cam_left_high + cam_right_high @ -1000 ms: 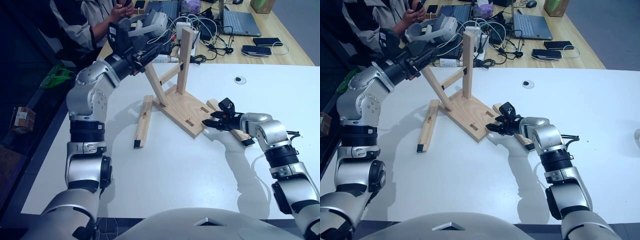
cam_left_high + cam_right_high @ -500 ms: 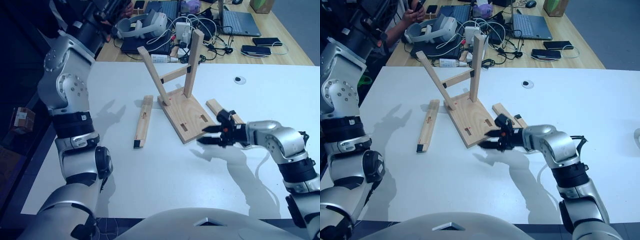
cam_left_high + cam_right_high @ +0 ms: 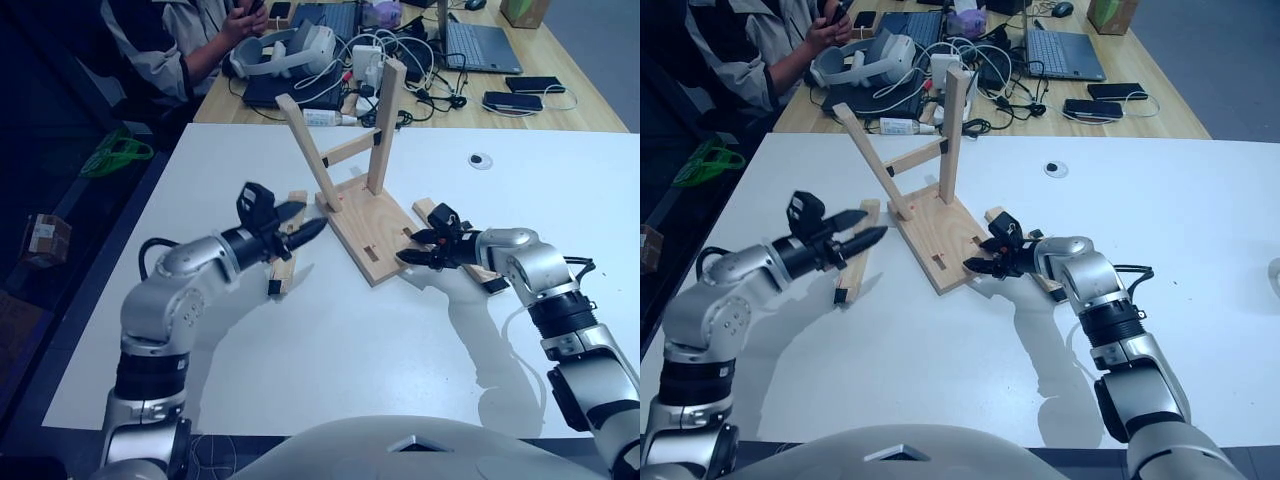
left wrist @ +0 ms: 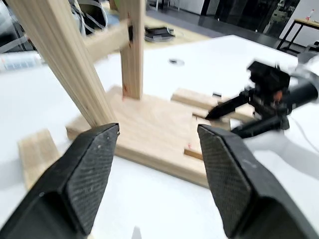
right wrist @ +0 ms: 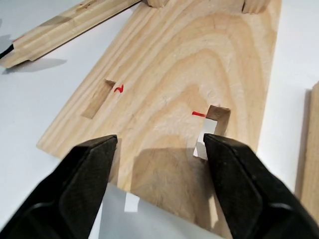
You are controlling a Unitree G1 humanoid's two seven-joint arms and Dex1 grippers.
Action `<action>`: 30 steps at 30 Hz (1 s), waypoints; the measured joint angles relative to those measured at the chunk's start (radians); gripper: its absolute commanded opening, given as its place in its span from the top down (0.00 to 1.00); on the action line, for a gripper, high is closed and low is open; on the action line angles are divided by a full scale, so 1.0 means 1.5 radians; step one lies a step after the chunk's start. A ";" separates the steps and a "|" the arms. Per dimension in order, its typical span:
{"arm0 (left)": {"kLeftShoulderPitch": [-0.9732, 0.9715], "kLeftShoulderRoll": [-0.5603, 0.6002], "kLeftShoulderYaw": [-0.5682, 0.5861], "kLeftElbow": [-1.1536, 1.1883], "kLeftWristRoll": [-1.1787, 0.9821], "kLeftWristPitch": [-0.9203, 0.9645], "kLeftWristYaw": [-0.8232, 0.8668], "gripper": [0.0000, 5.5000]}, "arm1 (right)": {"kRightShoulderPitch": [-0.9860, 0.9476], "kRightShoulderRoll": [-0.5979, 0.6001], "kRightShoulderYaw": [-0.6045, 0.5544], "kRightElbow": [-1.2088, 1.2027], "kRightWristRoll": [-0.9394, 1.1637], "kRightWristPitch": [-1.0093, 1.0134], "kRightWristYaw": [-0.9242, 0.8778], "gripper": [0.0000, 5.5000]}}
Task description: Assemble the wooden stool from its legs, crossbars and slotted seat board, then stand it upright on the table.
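Head view: seat board lies flat on the bench, with two fitted legs and a crossbar standing up from it. Left end effector is spread open over the far half of the loose leg; it isn't touching the leg. Right end effector gapes at the board's near corner, with the second loose leg just behind it.

Left wrist view: fingers are wide apart and hold nothing; the seat board lies beyond.

Right wrist view: fingers straddle the board's near edge, with two empty slots just ahead.

Judgement: the step is turning and shifting the seat board. The right side should pinch the edge clear of the slots to turn the board.
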 measured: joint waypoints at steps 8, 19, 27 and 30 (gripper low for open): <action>0.003 -0.012 -0.014 -0.006 0.010 -0.009 0.013 0.47 | -0.006 -0.089 0.060 -0.056 -0.008 0.053 0.152 0.41; -0.005 -0.028 -0.024 0.012 0.028 -0.021 0.019 0.47 | 0.050 -0.066 0.025 -0.239 0.162 0.317 0.177 0.41; -0.017 -0.027 -0.038 0.017 0.039 -0.028 0.012 0.47 | 0.056 0.049 -0.044 -0.241 0.187 0.321 0.036 0.41; -0.018 -0.012 -0.085 0.015 0.053 -0.027 -0.026 0.47 | 0.051 0.015 -0.094 -0.234 0.185 0.298 0.018 0.41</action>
